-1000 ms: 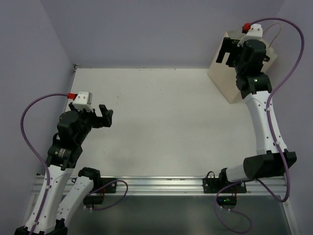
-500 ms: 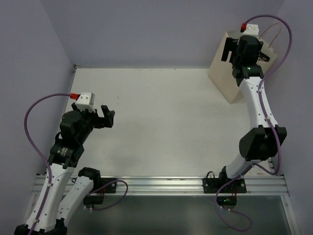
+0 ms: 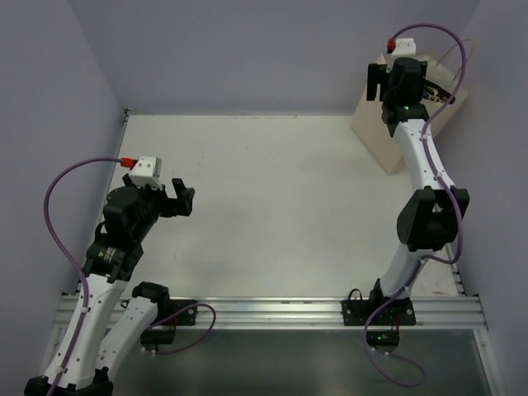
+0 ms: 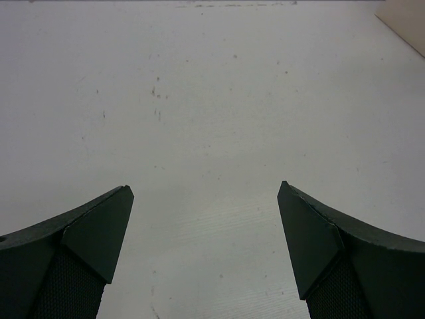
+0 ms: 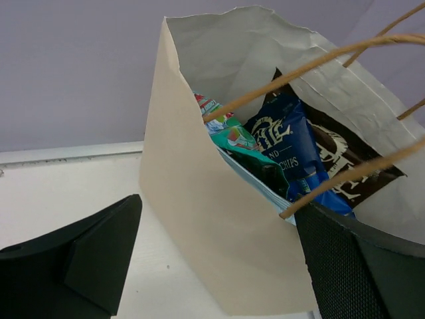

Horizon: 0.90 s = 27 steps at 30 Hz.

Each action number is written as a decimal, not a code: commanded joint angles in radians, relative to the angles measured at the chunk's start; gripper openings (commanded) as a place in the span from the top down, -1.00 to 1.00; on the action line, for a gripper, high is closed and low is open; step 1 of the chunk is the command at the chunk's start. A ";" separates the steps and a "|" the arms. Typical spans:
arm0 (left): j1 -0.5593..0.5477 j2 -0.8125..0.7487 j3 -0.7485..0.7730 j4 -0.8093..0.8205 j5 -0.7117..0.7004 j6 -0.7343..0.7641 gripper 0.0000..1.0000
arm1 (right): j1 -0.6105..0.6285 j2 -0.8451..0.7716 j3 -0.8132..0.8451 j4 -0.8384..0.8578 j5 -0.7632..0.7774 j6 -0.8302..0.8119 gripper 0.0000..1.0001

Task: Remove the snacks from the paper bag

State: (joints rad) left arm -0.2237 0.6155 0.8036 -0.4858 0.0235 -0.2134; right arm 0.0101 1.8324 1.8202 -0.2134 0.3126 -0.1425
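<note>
The cream paper bag (image 5: 199, 219) stands upright at the table's back right corner (image 3: 375, 132), its mouth open. Inside it I see a green-red packet (image 5: 229, 136), a blue-white packet (image 5: 285, 143) and a dark brown-white packet (image 5: 345, 159); other packets are hidden. Brown cord handles (image 5: 319, 63) cross over the mouth. My right gripper (image 5: 216, 256) is open, raised above the bag's near wall, which lies between its fingers (image 5: 93, 252). It also shows in the top view (image 3: 381, 82). My left gripper (image 4: 206, 226) is open and empty over bare table at the left (image 3: 179, 196).
The white table (image 3: 272, 206) is bordered by purple walls at the back and both sides. The bag's lower corner shows at the top right of the left wrist view (image 4: 405, 20). The right arm's purple cable (image 3: 445, 41) arches over the bag.
My right gripper has come down and shifted left toward the back wall over the bag, with its elbow folding in. My left gripper has barely moved.
</note>
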 commanded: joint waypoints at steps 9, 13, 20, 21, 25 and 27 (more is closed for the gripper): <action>-0.003 -0.002 -0.009 0.052 0.018 0.014 -1.00 | -0.006 0.047 0.047 0.048 -0.135 -0.101 -0.50; -0.003 0.000 -0.009 0.055 0.021 0.012 -1.00 | -0.006 0.001 -0.008 0.086 -0.164 -0.108 0.33; -0.003 -0.002 -0.011 0.058 0.018 0.014 -1.00 | -0.006 -0.065 -0.039 0.078 -0.196 -0.124 1.00; -0.003 0.000 -0.007 0.056 0.018 0.014 -1.00 | 0.002 -0.077 -0.053 0.078 -0.199 -0.127 1.00; -0.003 0.000 0.002 0.055 0.018 0.014 -1.00 | 0.065 -0.148 -0.099 0.065 -0.187 -0.164 1.00; -0.003 0.000 0.017 0.043 0.016 0.014 -1.00 | 0.112 -0.198 -0.139 0.045 -0.179 -0.177 1.00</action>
State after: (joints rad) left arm -0.2237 0.6151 0.8028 -0.4793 0.0311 -0.2138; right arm 0.0463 1.7691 1.7027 -0.1829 0.1413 -0.2810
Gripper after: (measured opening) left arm 0.997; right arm 0.027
